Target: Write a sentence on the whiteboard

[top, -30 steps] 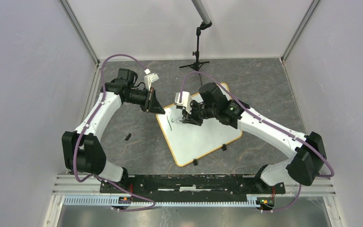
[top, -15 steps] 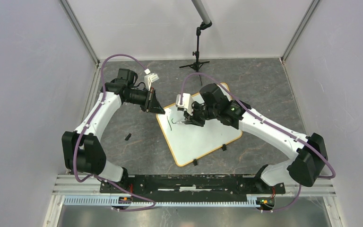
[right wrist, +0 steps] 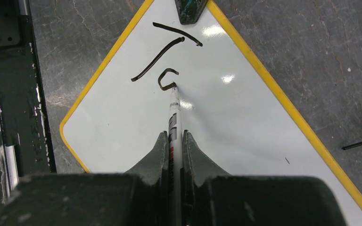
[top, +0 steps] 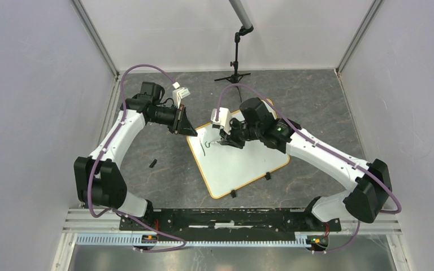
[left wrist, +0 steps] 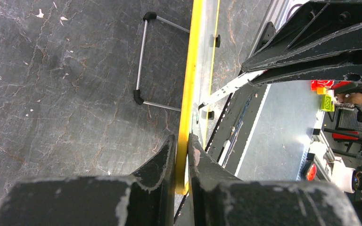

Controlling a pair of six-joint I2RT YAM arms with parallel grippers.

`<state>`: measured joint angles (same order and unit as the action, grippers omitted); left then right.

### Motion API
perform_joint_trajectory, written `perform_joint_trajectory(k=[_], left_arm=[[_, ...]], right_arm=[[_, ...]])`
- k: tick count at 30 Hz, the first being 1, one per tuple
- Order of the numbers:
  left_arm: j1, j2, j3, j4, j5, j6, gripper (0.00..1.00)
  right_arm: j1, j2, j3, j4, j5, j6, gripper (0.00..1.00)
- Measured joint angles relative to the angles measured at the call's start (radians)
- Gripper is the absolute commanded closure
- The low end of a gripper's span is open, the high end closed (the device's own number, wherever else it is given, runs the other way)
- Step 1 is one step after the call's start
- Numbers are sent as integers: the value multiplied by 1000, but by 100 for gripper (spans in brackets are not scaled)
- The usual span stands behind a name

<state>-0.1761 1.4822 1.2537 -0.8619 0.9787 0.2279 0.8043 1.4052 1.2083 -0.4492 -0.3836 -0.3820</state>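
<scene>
The whiteboard (top: 243, 164) lies tilted on the dark table, white with a yellow rim (left wrist: 189, 84). My left gripper (left wrist: 181, 137) is shut on the rim at the board's far-left corner (top: 191, 133). My right gripper (right wrist: 174, 134) is shut on a white marker (right wrist: 174, 106), above the board's left part (top: 226, 141). The marker's tip touches the board. Of the sentence (right wrist: 167, 56) only the first black strokes show: a T-like shape and a small hook where the tip rests. They appear tiny in the top view (top: 205, 145).
A small black cap-like piece (top: 152, 164) lies on the table left of the board. A tripod stand (top: 234, 74) rises at the back, its metal leg (left wrist: 141, 61) beside the board. Two black clip feet (top: 267, 176) sit on the near edge. Enclosure walls surround the table.
My right gripper with the marker has shifted slightly toward the far side, and the small hook stroke has grown beside the first letter. The left arm and the board have not moved.
</scene>
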Motion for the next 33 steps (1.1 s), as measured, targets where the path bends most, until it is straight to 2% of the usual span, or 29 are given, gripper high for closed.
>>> perform_joint_trajectory(k=[33], left_arm=[[0,-4,0,-4,1,0,98]], right_arm=[[22,4,21,6,-24,11,100]])
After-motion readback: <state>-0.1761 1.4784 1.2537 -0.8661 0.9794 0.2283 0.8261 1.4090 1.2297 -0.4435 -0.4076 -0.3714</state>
